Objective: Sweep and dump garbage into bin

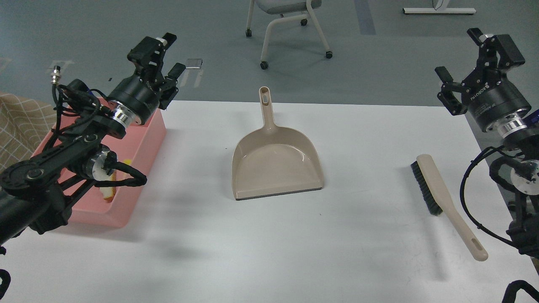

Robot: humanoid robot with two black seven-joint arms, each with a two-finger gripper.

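Note:
The pink bin (145, 139) stands at the table's left, largely hidden by my left arm. Inside it, a bit of the yellow sponge piece (126, 161) and the pale stick-like piece (108, 192) show between the arm parts. My left gripper (169, 57) is open and empty, raised above the bin's far right corner. My right gripper (461, 54) is open and empty, raised above the table's far right corner. The beige dustpan (276, 162) lies flat and empty mid-table, handle pointing away. The beige brush (442, 198) lies at the right.
A white-legged wheeled chair (290, 25) stands on the grey floor beyond the table. A checked cloth (17, 122) is left of the bin. The white table (294, 244) runs bare in front of the dustpan.

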